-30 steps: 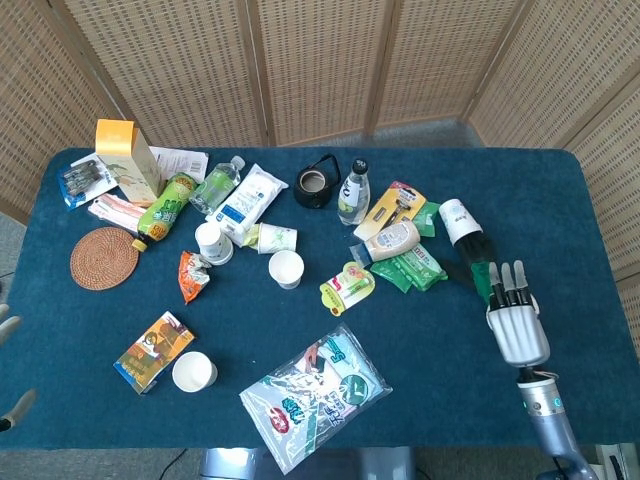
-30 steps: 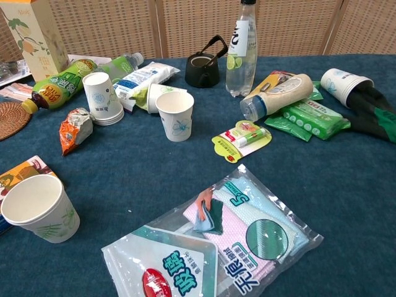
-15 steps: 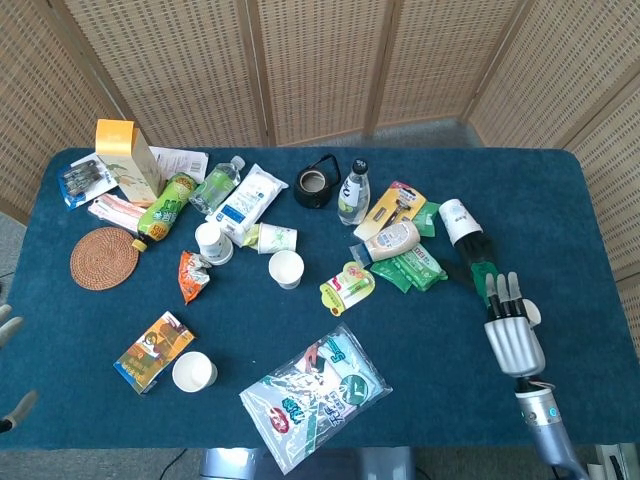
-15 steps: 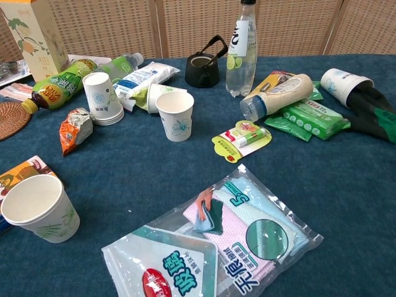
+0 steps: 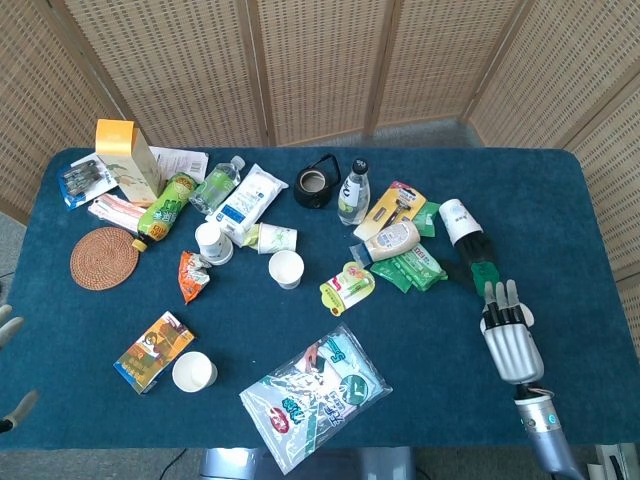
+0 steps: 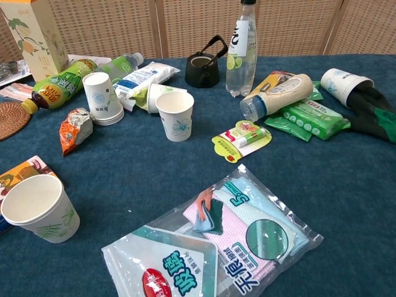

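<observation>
Your right hand [image 5: 510,335] hovers palm-down low at the right side of the head view, fingers [image 5: 499,296] straight, close together, holding nothing. Your left hand [image 5: 8,325] barely shows at the left edge.

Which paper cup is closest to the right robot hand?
The tipped cup lying against the black-green gloves, just ahead of the right robot hand. The other cups sit far to its left.
</observation>
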Controlling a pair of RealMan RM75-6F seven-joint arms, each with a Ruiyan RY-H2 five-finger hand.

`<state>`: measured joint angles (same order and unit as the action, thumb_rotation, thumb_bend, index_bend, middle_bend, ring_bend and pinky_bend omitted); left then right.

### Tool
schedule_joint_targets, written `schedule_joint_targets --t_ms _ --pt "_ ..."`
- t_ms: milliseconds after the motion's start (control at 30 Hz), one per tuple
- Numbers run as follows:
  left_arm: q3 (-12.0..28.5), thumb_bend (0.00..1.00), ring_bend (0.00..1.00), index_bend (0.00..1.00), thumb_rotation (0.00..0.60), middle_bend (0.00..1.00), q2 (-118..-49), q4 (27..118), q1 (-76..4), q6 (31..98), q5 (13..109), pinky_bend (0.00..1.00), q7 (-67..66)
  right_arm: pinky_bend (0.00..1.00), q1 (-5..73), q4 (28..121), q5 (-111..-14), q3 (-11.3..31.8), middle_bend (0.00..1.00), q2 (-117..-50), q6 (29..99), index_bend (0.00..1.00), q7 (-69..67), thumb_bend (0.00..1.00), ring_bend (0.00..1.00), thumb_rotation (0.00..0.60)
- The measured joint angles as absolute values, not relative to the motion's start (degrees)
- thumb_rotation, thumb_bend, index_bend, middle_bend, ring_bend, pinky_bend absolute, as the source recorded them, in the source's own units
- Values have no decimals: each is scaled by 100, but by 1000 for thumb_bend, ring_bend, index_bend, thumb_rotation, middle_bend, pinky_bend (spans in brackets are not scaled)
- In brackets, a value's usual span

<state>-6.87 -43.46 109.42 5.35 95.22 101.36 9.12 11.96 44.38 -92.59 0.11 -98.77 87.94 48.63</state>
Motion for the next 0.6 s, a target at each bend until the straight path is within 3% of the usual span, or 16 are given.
schedule_joint_targets --t_ms 600 --pt "-688 351 0 0 600 0 -4350 10950 532 9516 10132 0 893 0 1028 5277 -9207 84 0 -9473 8933 129 5229 262 0 600"
